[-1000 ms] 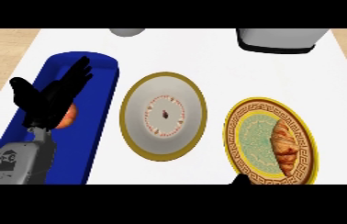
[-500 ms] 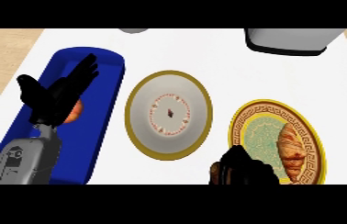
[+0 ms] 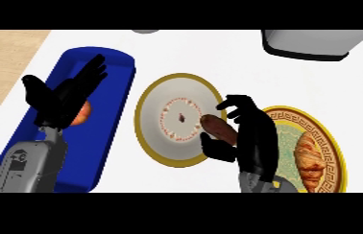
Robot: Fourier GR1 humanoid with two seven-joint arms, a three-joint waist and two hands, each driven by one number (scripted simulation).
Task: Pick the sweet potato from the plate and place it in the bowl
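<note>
1. Black right hand [image 3: 249,132] curls thumb and fingers round the sweet potato [image 3: 218,127], carrying it over the white bowl's [image 3: 164,146] right rim, likely for release inside.
2. Just right, the gold-patterned plate [image 3: 330,146] keeps a croissant [image 3: 310,156].
3. Left hand [image 3: 65,98] rests with fingers spread above the blue tray [image 3: 117,132].

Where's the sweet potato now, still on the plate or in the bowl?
Neither: the right hand holds the sweet potato at the bowl's right rim, left of the gold-patterned plate.
</note>
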